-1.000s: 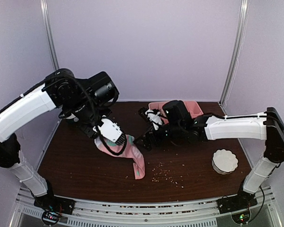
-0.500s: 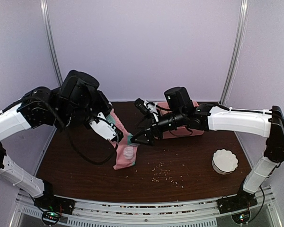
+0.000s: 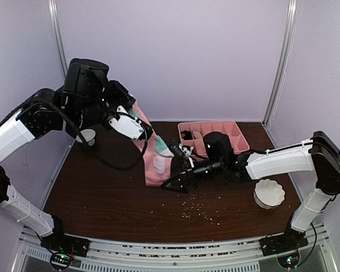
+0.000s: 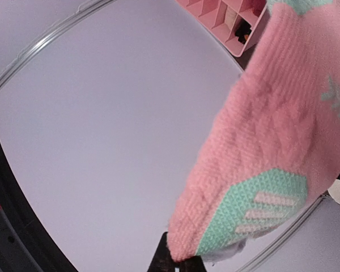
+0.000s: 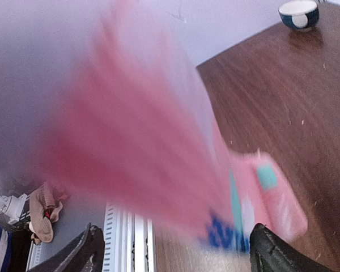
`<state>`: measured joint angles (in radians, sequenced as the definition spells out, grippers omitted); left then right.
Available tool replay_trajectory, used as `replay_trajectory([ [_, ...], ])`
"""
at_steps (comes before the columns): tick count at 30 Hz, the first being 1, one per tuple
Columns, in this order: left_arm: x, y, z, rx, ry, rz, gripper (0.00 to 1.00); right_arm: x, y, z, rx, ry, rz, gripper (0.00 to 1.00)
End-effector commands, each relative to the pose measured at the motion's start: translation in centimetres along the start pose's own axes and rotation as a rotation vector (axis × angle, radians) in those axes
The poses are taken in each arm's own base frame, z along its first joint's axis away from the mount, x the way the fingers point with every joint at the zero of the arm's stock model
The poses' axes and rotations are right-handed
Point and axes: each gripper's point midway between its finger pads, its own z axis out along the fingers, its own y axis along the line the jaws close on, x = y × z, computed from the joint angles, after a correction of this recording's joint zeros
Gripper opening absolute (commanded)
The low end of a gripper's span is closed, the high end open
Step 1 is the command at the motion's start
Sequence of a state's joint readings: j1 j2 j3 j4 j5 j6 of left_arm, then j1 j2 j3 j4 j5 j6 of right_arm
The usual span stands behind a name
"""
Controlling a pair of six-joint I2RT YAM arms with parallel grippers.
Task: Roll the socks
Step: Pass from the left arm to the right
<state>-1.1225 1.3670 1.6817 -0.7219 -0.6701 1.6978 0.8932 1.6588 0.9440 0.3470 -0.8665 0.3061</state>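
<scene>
While our left gripper (image 3: 143,132) clamps the pink sock (image 3: 157,161) aloft over the bench (image 3: 102,192), our right gripper (image 3: 178,180), jaws apart, hovers at its hanging end; we judge rolling not yet begun.

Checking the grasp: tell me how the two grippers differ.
The left gripper is shut on the pink sock at its upper end; the right gripper is open. The left is high, so the sock hangs from it; the right is lower, but well above the table, at the sock's lower end. Both are two-fingered and at the same sock.
</scene>
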Motion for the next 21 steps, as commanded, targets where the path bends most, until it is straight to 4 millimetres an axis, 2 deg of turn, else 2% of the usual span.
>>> replay_trajectory([
  [1, 2.7, 1.1, 0.4, -0.001, 0.062, -0.145, 0.00, -0.9, 1.6, -0.7, -0.046, -0.130, 0.043, 0.86],
  [4, 3.1, 0.7, 0.9, 0.023, 0.072, -0.181, 0.00, -0.3, 1.4, -0.4, -0.035, -0.138, 0.087, 0.81],
  [7, 2.8, 0.3, 1.1, 0.046, 0.064, -0.215, 0.00, -0.6, 0.9, -0.1, -0.009, -0.162, 0.112, 0.77],
  [10, 2.4, -0.2, 0.8, 0.073, 0.034, -0.216, 0.00, -1.3, 0.0, -0.3, 0.056, -0.181, 0.086, 0.80],
  [14, 2.2, -1.2, 0.1, 0.083, 0.021, -0.164, 0.00, -2.3, -2.5, -2.1, 0.283, -0.184, -0.031, 0.88],
  [16, 2.1, -1.1, -0.1, 0.066, 0.018, -0.151, 0.00, -3.2, -3.5, -3.3, 0.383, -0.191, -0.098, 0.91],
  [21, 1.8, -0.2, -0.6, 0.026, 0.010, -0.145, 0.00, -5.4, -4.4, -5.8, 0.479, -0.241, -0.185, 0.96],
])
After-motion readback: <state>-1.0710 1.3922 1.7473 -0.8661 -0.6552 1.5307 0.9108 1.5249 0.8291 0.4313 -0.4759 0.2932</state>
